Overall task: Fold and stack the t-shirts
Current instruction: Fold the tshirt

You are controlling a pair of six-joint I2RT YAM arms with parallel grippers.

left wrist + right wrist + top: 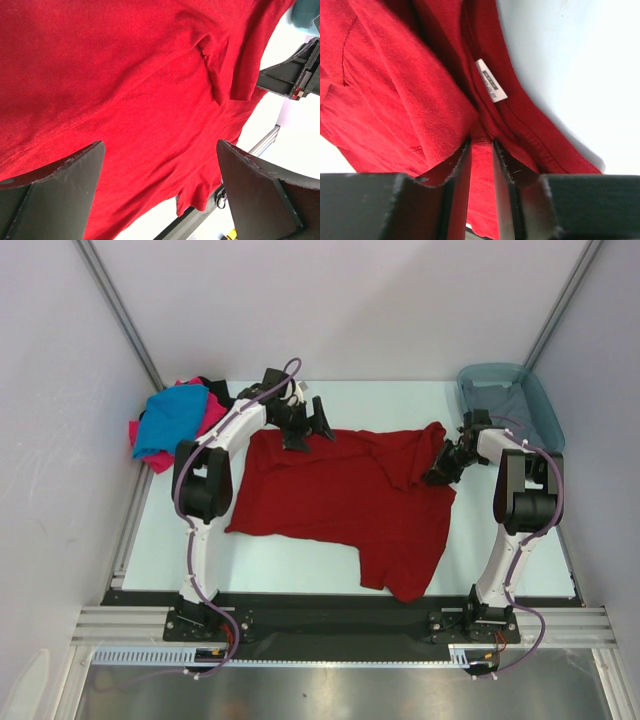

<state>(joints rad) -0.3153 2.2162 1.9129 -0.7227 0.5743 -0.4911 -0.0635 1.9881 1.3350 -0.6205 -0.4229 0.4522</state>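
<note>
Where the red shirt (pixel 340 500) lies spread across the middle of the bench (pixel 300 570), my right end effector (pixel 481 150) stands narrow around a fold of it beside the white label (pixel 491 87), apparently pinching the cloth. My left end effector (pixel 305 425) hangs wide open over its far left edge. The blue shirt (pixel 170 425) and pink shirt (pixel 212 410) are heaped at the far left corner; the tub (pixel 510 400) stands far right.

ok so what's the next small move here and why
Probably lower the left gripper onto the dark red t-shirt and close. It hovers open above the cloth, holding nothing, while the right gripper pinches a fold by the collar label; two grips could pull it flat.
</note>
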